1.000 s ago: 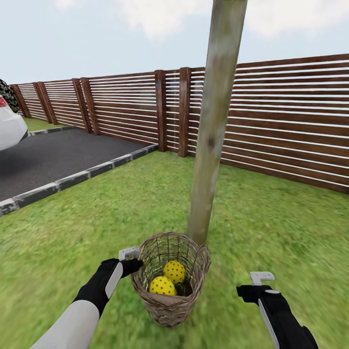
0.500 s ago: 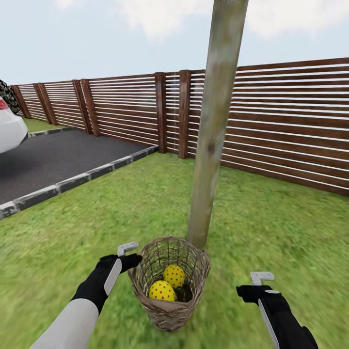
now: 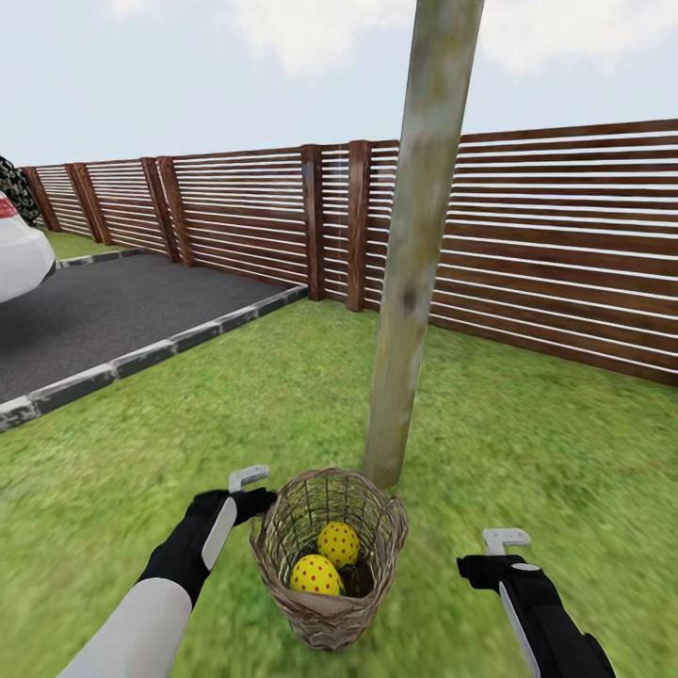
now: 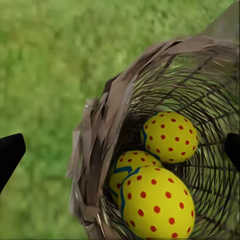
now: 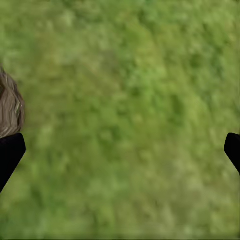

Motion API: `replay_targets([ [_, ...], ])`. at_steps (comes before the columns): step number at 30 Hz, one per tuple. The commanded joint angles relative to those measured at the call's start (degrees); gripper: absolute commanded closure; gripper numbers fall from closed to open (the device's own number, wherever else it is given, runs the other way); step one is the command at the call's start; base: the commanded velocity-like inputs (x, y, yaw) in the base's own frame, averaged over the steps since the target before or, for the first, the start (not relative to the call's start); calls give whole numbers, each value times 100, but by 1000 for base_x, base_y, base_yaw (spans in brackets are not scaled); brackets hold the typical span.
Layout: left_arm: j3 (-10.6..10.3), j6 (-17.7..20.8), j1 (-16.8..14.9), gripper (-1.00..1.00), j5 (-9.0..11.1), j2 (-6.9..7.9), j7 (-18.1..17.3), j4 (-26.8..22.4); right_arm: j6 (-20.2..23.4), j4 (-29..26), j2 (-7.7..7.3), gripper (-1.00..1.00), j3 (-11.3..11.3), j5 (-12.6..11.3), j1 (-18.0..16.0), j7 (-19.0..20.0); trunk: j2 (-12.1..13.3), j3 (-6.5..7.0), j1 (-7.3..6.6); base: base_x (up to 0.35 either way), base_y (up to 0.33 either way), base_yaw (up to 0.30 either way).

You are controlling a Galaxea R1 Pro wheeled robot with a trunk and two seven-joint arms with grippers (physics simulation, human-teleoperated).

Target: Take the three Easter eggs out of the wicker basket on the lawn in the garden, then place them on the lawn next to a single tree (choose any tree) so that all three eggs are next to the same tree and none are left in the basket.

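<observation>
A white car [image 3: 19, 254] is sitting at the far left on the dark asphalt driveway [image 3: 104, 306], with a brown slatted wooden fence [image 3: 245, 212] running behind it. The left gripper [image 3: 252, 492] is hovering just beside the left rim of the round brown woven wicker basket [image 3: 330, 617]; in the left wrist view its jaws are standing wide apart with nothing between them, the braided rim and the basket's inside lying in the gap. Three small yellow Easter eggs with red dots and blue zigzags [image 4: 170, 136] [image 4: 131, 167] [image 4: 156, 204] are resting inside the basket, which is standing on the short green lawn [image 3: 565, 443] at the foot of the pale grey-tan tree trunk [image 3: 414, 254]. The right gripper [image 3: 504, 551] is hanging over bare grass well to the basket's right, jaws spread wide and holding nothing.
</observation>
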Motion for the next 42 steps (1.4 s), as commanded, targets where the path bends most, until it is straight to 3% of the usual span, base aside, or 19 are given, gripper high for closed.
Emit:
replay_targets([
  [1, 12, 150, 0, -100, 60, -11, 38, -100, 32, -9, 2, -100, -5, 56, -2, 36, 39, 13, -23, 0, 0, 0],
  [5, 7, 892, 5, -100, 155, -32, 20, -717, 42, -13, -2, -100, -5, 56, -2, 34, 200, 85, -111, 0, 0, 0],
  [6, 5, 1015, 6, -100, 242, -30, 15, -883, 43, -17, -3, -100, -5, 59, -2, 33, 240, 102, -133, 0, 0, 0],
  [8, 6, 1421, 6, -100, 625, -13, 9, -1351, 49, -23, -4, -100, 10, 62, -2, 26, 320, 138, -177, 0, 0, 0],
  [11, 20, 2110, 6, -100, 1485, 20, 5, -2114, 59, -27, -12, -100, 66, 63, -2, 23, 440, 192, -243, 0, 0, 0],
  [13, 29, 2318, 15, -100, 2135, 71, 6, -2564, 56, -24, -18, -100, 90, 64, -2, 14, 521, 228, -287, 0, 0, 0],
  [14, 23, 2401, 48, -100, 2621, 209, 6, -2865, 55, -21, -20, -100, 98, 64, -2, 9, 561, 246, -309, 0, 0, 0],
  [15, 18, 2431, 89, -100, 2963, 314, 3, -3012, 54, -24, -20, -100, 101, 64, -2, 7, 601, 264, -331, 0, 0, 0],
  [16, 19, 2443, 134, -100, 3510, 435, 4, -3136, 54, -25, -21, -100, 102, 69, -2, 5, 641, 282, -353, 0, 0, 0],
  [18, 19, 2449, 168, -100, 4220, 565, 5, -3223, 50, -31, -21, -100, 104, 75, -2, 4, 721, 318, -397, 0, 0, 0],
  [20, 22, 2450, 196, -100, 4793, 681, 6, -3276, 47, -36, -21, -100, 102, 79, -2, 4, 801, 354, -441, 0, 0, 0],
  [22, 28, 2442, 223, -100, 5180, 737, 7, -3262, 44, -50, -22, -100, 104, 81, -2, 7, 841, 372, -463, 0, 0, 0],
  [24, 31, 2440, 244, -100, 5393, 761, 11, -3220, 39, -64, -22, -100, 108, 82, -2, 21, 841, 372, -463, 0, 0, 0],
  [28, 17, 2441, 400, -100, 5553, 715, 1, -3229, 57, -110, -27, -100, 111, 87, -2, 29, 841, 372, -463, 0, 0, 0],
  [34, -28, 2436, 435, -100, 5588, 624, -5, -3246, 295, -467, -24, -100, 113, 235, -4, 22, 841, 372, -463, 0, 0, 0],
  [38, -264, 2437, 437, -100, 5589, 569, -3, -3302, 382, -1007, -19, -100, 116, 357, -4, 17, 841, 372, -463, 0, 0, 33],
  [42, -401, 2448, 439, -100, 5613, 570, -11, -3495, 396, -1341, -21, -100, 116, 757, -7, 13, 841, 365, -463, 0, 0, 220],
])
